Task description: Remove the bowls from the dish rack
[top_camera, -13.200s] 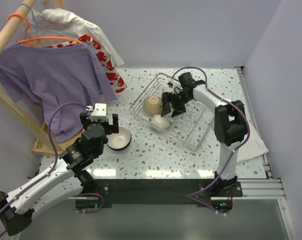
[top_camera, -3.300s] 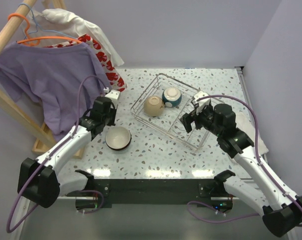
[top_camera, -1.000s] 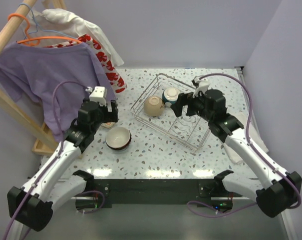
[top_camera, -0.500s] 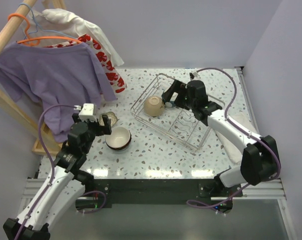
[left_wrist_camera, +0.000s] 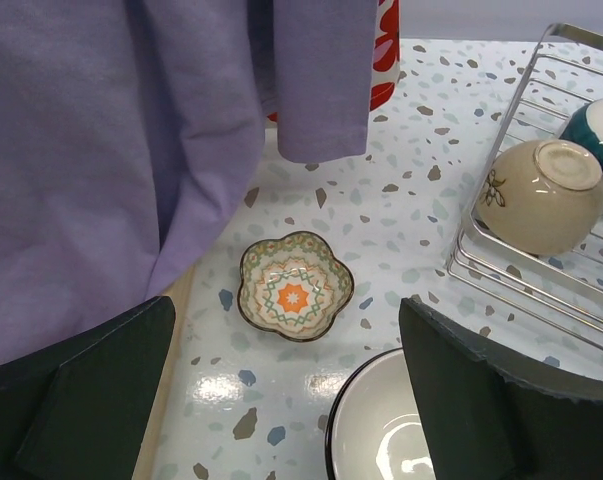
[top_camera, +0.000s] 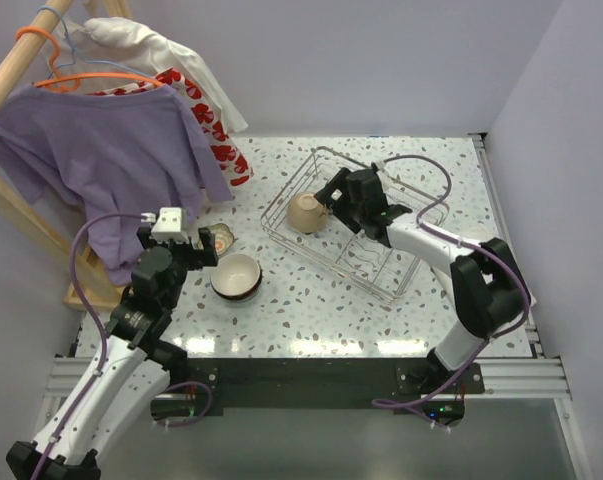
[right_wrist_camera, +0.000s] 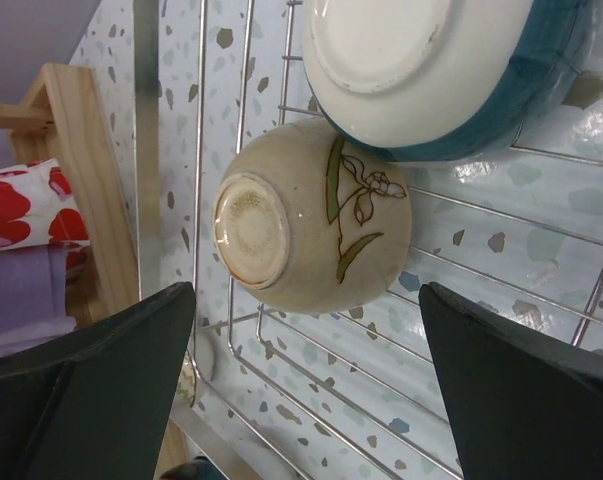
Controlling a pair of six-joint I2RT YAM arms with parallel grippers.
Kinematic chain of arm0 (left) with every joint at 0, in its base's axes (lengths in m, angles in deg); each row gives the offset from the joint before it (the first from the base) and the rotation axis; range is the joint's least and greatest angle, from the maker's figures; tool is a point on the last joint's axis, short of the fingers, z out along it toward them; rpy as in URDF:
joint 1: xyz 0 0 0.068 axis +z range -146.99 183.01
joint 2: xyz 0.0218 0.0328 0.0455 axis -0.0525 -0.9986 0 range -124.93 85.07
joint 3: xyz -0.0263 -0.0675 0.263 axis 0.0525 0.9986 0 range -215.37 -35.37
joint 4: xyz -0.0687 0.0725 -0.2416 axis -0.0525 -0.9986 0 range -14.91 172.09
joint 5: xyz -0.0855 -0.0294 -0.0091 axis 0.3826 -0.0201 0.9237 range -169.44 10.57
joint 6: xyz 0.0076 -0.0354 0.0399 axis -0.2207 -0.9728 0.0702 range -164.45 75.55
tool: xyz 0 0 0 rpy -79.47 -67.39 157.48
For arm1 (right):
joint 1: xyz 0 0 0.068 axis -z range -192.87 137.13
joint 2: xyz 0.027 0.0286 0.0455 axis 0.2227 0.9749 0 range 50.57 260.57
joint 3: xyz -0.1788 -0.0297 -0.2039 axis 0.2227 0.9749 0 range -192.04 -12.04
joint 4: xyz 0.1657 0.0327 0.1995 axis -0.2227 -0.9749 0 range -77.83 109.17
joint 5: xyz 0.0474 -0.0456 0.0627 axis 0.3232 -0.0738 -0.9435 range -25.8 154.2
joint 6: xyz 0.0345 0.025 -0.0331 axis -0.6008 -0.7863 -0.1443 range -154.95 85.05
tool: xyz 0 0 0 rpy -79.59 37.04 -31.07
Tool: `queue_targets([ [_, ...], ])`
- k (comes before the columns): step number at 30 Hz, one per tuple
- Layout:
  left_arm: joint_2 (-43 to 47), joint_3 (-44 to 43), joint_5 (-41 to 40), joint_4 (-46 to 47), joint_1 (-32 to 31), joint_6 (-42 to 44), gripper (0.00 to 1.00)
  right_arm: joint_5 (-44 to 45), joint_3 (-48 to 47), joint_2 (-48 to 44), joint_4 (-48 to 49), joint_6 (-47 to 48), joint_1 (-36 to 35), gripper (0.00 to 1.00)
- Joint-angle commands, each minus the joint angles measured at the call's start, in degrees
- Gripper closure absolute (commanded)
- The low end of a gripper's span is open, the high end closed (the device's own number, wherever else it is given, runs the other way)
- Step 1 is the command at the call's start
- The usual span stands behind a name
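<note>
My right gripper (right_wrist_camera: 303,300) is spread wide over the tipped tan bowl (right_wrist_camera: 311,215) beside the teal bowl (right_wrist_camera: 431,60) at the dish rack's (top_camera: 381,280) far-left end, and my left gripper (left_wrist_camera: 286,320) gapes empty above the pale bowl (left_wrist_camera: 391,430) on the table (top_camera: 311,300).

I see the tan bowl (top_camera: 306,212) and teal bowl (right_wrist_camera: 431,70) bottoms-up, touching, at the dish rack's (top_camera: 381,272) left end, plus a dark-rimmed bowl (top_camera: 236,276) upright on the worktop (top_camera: 311,312).

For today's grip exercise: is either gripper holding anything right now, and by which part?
Nothing is held: left gripper and right gripper both stand open, empty.
</note>
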Motion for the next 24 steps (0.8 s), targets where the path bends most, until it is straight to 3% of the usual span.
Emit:
queue_targets([
  [1,0.75,0.38,-1.19,3.13,-0.04,0.95,0.0,6.26,-1.6,1.41,2.42,-7.67,-1.69,0.01],
  [24,1.54,0.73,-0.22,3.4,-0.04,1.3,0.0,4.76,-1.24,10.47,9.01,-15.5,-2.22,0.01],
])
